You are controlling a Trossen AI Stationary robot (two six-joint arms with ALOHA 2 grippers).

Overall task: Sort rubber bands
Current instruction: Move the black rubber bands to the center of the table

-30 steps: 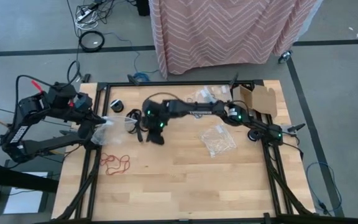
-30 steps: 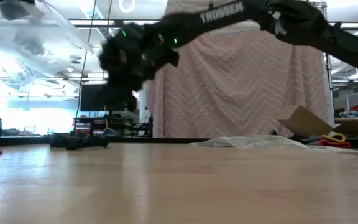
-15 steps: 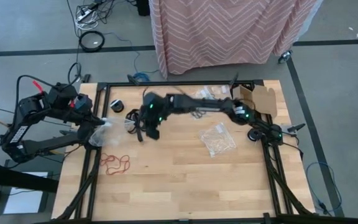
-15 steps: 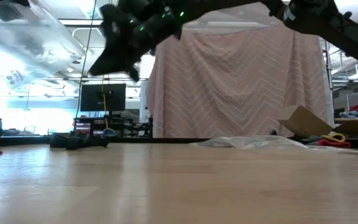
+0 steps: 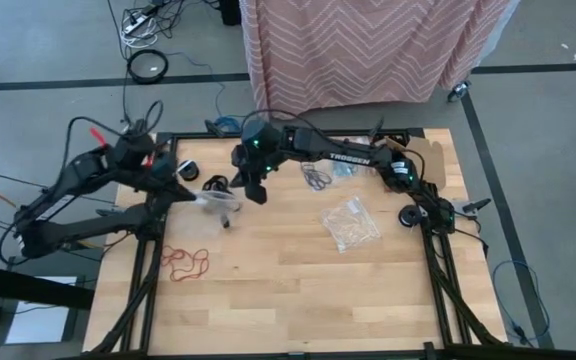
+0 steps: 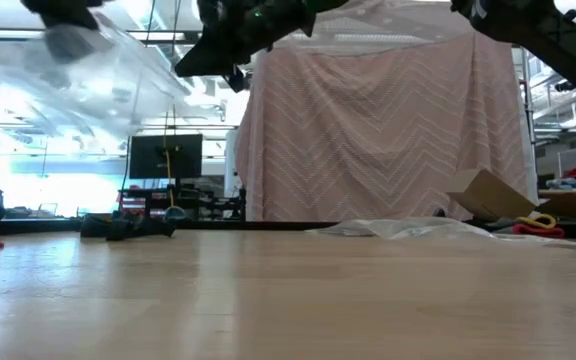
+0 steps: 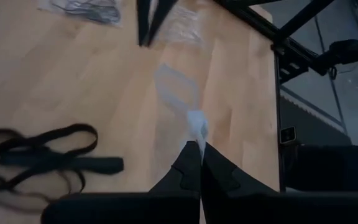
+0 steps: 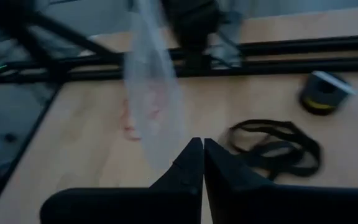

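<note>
My left gripper (image 5: 185, 192) is shut on a clear plastic bag (image 5: 214, 201), held in the air over the table's left part; the low view shows the bag (image 6: 98, 70) blurred and high. My right gripper (image 5: 254, 188) is shut and hovers just right of the bag, above the table. Black rubber bands (image 7: 39, 155) lie flat on the wood below the bag and show in the right wrist view too (image 8: 275, 146). Red rubber bands (image 5: 184, 262) lie near the left edge. A dark cluster (image 5: 316, 178) lies toward the far side. My left gripper pinches a narrow gathered edge of the clear bag (image 7: 197, 127) between its two fingers. The bag is lifted clear of the table and reaches away from the fingertips toward my right gripper. One layer or several, I cannot tell.
A second clear bag with pale contents (image 5: 350, 224) lies right of centre. A small round roll (image 5: 188, 170) sits by the far left corner, a cardboard box (image 5: 420, 158) at the far right. Black frame rails edge the table. Bare wood lies toward the near edge.
My right gripper has risen and moved toward the far edge, away from the table's middle. My left gripper has swung toward the right, carrying the clear bag with it; the bag now hangs farther over the table beside my right gripper.
</note>
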